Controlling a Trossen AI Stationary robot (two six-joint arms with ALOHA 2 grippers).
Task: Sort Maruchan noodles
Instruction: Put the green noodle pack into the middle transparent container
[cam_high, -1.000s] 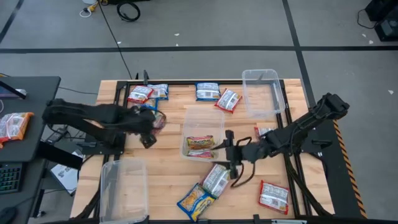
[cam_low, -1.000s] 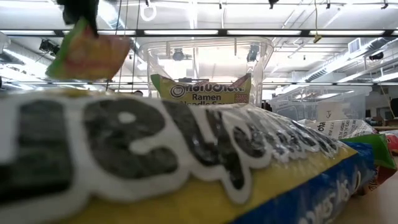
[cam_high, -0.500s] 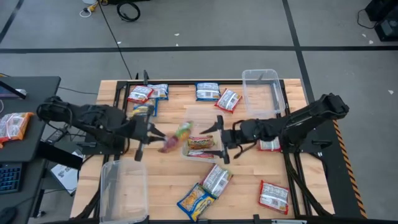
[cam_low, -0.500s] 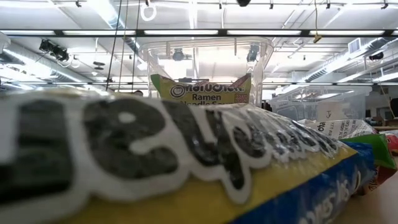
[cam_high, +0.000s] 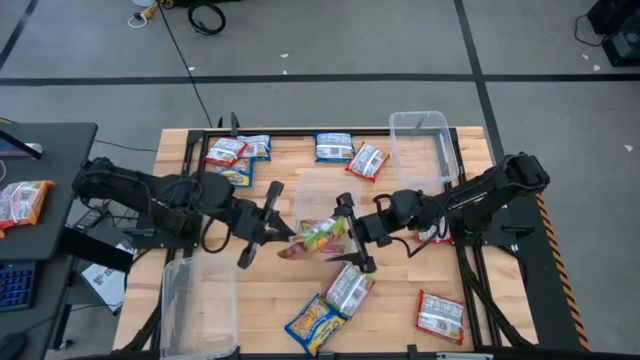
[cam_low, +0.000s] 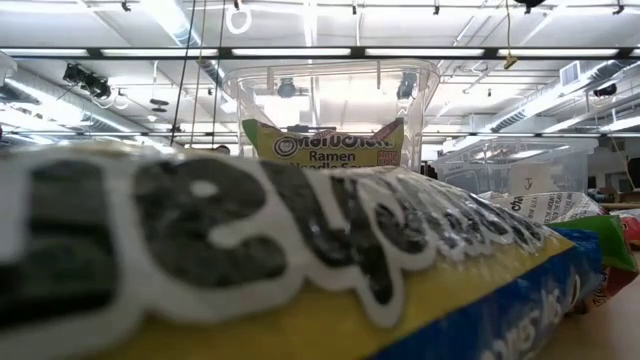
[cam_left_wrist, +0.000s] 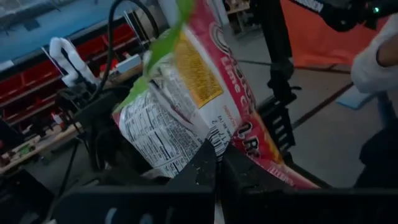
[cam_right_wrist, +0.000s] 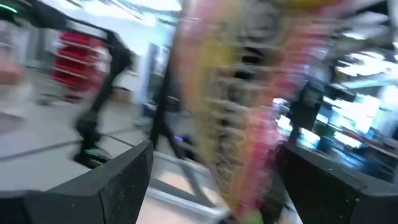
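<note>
Left gripper (cam_high: 268, 222): over the middle of the table (cam_high: 260, 290), fingers pinched tight on one edge of a green-and-pink noodle packet (cam_high: 318, 238).
Held packet: hangs in the air above the middle clear tub (cam_high: 322, 190), between the two grippers.
Right gripper (cam_high: 347, 232): facing the left one from the other side, fingers spread wide, one on each side of the packet, not closed on it.
Other packets: several along the far edge of the table, three near the front edge.
Other tubs: one at the far right, one at the front left.

Lab or workshop: concrete floor (cam_high: 330, 40), ceiling strip lights (cam_low: 310, 52).
</note>
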